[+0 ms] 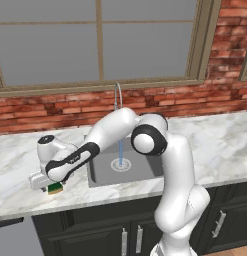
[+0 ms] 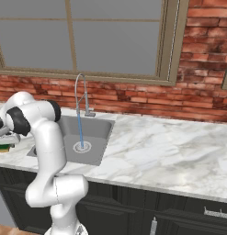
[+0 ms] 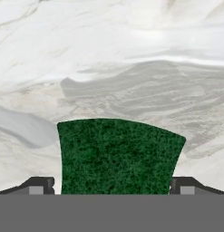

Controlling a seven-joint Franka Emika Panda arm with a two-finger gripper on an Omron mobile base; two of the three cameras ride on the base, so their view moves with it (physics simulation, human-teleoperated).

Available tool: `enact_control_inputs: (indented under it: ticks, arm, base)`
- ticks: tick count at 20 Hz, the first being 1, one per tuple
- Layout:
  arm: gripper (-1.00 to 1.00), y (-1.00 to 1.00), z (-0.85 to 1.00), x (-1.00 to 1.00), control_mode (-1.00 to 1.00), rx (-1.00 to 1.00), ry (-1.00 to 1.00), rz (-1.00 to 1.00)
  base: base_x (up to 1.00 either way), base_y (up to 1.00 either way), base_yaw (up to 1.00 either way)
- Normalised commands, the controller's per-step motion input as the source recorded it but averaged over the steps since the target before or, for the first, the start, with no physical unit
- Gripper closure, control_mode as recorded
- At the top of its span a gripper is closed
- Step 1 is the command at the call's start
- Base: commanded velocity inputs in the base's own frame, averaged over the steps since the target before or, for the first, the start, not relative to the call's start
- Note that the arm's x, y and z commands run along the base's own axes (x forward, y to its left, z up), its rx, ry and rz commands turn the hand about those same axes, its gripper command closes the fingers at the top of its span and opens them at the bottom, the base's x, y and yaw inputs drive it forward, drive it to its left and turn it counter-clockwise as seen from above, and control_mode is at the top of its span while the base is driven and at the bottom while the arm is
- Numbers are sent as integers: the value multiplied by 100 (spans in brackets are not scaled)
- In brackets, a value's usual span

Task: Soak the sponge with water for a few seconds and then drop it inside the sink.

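Note:
The sponge lies on the white marble counter left of the sink, green top up with a yellow edge showing. My gripper hangs straight down over it, open. In the hand view the green sponge lies between my two dark fingertips, one on each side, with small gaps. The water runs in a thin blue stream from the silver gooseneck tap onto the round drain. From the right base view the sponge peeks out at the far left, the sink sits beside my arm.
A brick wall and a large window stand behind the counter. Dark cabinets run below it. My arm's elbow shows over the sink's far right part.

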Motion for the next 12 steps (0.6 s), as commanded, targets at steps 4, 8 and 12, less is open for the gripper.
enact_control_inputs:
  ticks: [4, 8, 12]
  arm:
    - [-100, 0, -1, 0, -100, 0, 0, 0]
    - [-100, 0, 0, 0, -100, 0, 0, 0]
    - [100, 0, 0, 0, -100, 0, 0, 0]
  base:
    - [0, 0, 0]
    - [0, 0, 0]
    - [0, 0, 0]
